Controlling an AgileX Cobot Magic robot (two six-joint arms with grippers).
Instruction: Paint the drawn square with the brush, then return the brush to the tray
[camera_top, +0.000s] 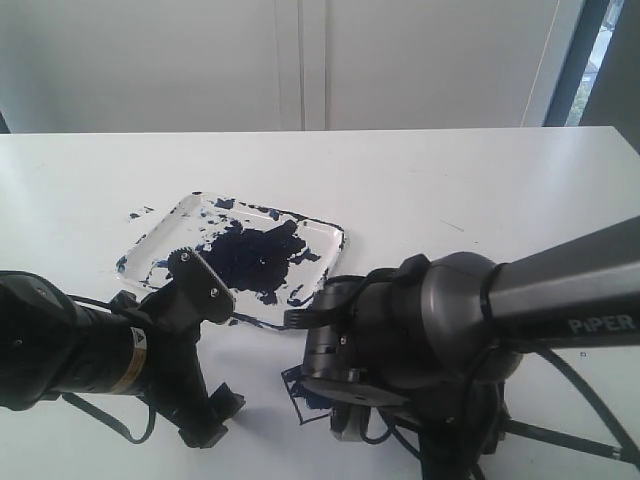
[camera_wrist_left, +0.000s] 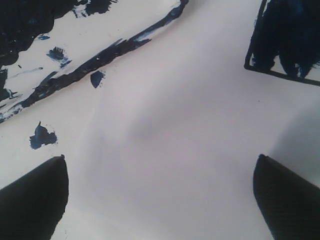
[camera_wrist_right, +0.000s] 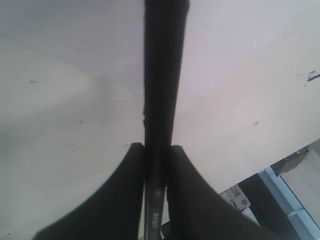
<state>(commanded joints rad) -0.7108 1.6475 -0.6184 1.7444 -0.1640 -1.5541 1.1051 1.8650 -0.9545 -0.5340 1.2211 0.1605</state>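
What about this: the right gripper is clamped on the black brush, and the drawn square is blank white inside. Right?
The drawn square is not blank: the left wrist view shows dark blue strokes inside its black outline. The right gripper is indeed clamped on the black brush.

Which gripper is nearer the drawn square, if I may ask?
Left: the left gripper is nearer the drawn square; the right gripper, holding the brush, is off to the right of it.

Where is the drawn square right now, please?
In the exterior view the drawn square lies on the table just in front of the tray, mostly hidden behind the right arm; the left wrist view shows dark blue inside it.
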